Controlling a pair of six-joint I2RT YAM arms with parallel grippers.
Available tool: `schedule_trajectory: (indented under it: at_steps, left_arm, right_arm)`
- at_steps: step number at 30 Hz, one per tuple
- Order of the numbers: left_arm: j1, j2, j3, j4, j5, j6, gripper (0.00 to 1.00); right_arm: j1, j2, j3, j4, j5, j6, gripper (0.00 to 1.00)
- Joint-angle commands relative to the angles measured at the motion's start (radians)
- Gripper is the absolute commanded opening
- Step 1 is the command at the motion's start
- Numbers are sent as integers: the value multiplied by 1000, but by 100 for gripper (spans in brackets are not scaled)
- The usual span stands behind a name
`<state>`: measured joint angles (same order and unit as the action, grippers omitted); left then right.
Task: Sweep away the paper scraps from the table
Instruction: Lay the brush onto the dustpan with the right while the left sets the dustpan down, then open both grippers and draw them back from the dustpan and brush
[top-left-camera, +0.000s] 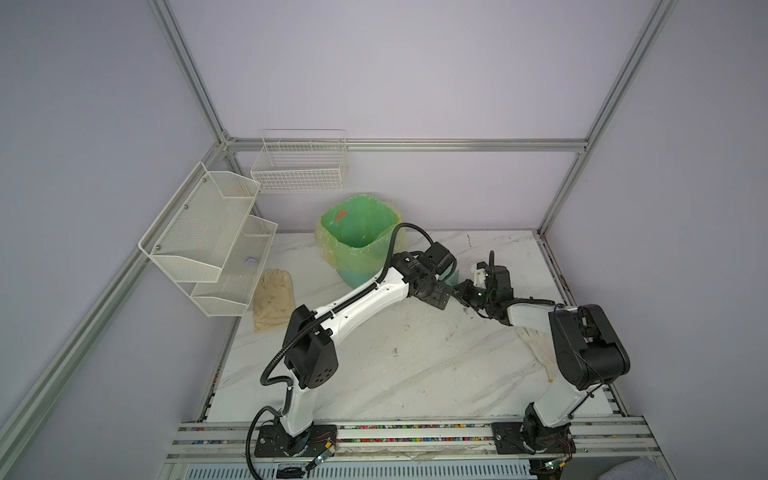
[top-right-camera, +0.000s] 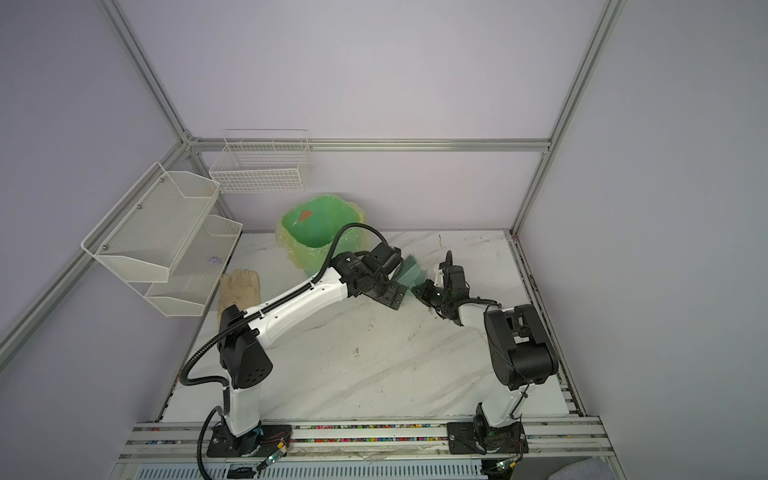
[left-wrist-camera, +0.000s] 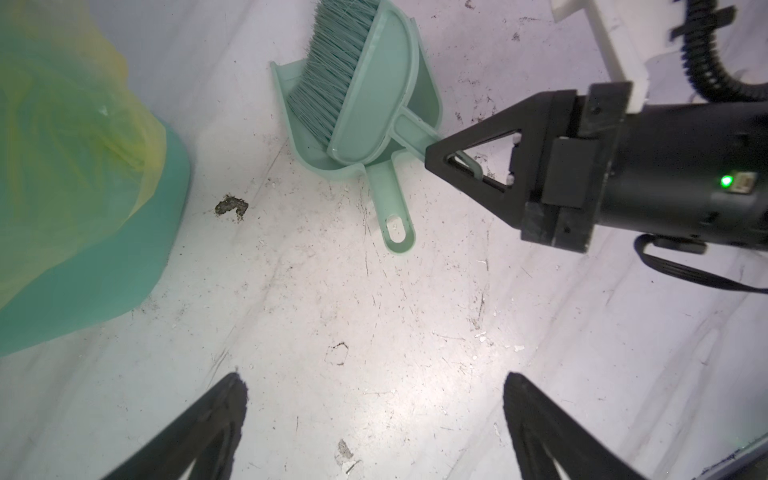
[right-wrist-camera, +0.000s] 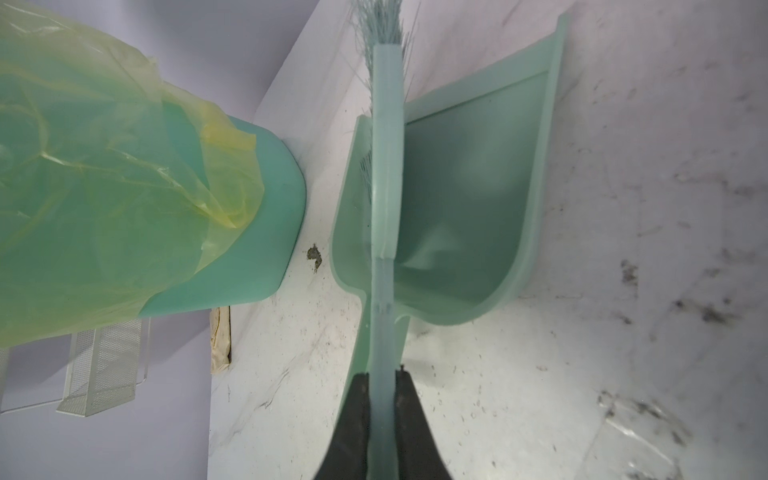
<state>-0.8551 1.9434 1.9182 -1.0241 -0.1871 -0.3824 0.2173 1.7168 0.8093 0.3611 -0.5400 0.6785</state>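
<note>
Right pincer (right-wrist-camera: 381, 380) clamped on the brush (left-wrist-camera: 370, 83) handle; left pincer (left-wrist-camera: 374, 378) spread apart, empty.
Brush sits on edge inside the dustpan (right-wrist-camera: 465, 199), which rests on the table (top-left-camera: 415, 365) near its far edge, just beside the lined bin (top-left-camera: 361, 232); left pincer hovers over the table close to the dustpan's handle.

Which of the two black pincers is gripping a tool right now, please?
The right pincer, shut on the flat handle of the mint-green plastic brush; the left pincer stands open and empty.
</note>
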Motion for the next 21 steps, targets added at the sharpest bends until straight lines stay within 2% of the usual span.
schedule_trajectory:
  at_steps: [1, 13, 18, 21]
  left_arm:
    - [-2, -93, -41, 50, 12, -51, 100]
    - [-19, -201, -170, 79, -22, -100, 100]
    - [-19, -270, -257, 87, -84, -122, 100]
    - [-20, -322, -320, 88, -144, -124, 100]
  right_arm:
    - [-22, 18, 13, -37, 11, -6, 13]
    - [-67, -17, 21, -136, 23, -49, 42]
    - [-77, -60, 19, -171, 40, -63, 54]
    - [-87, -100, 9, -185, 59, -66, 71]
